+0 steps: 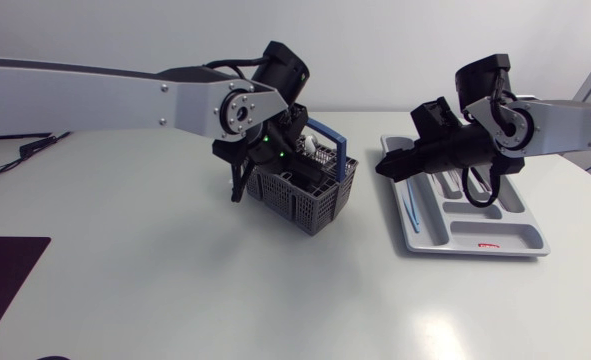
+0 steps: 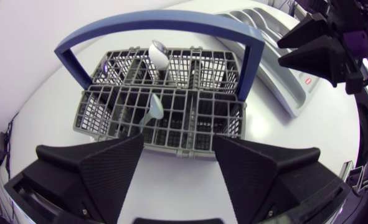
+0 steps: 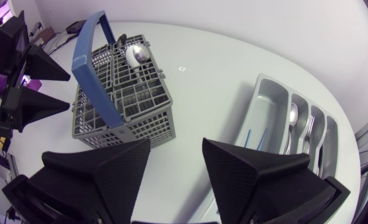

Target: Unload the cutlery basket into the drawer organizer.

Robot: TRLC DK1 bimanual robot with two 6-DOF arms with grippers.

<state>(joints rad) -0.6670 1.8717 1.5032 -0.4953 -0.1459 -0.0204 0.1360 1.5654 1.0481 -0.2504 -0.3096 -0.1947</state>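
The white table (image 1: 175, 280) looks smooth and hard, with good room between the organizer (image 1: 523, 243) on my right and the basket (image 1: 305, 205) near the middle. The basket is a light plastic lattice and would likely slide if nudged. My left claw (image 2: 177, 149) hangs wide and empty just beside it. My right claw (image 3: 176, 152) is the same by the organizer's near edge. A spoon (image 2: 159, 56) stands bowl-up in the basket. It looks stiff, thin and slick, so I would pinch the neck under the bowl.
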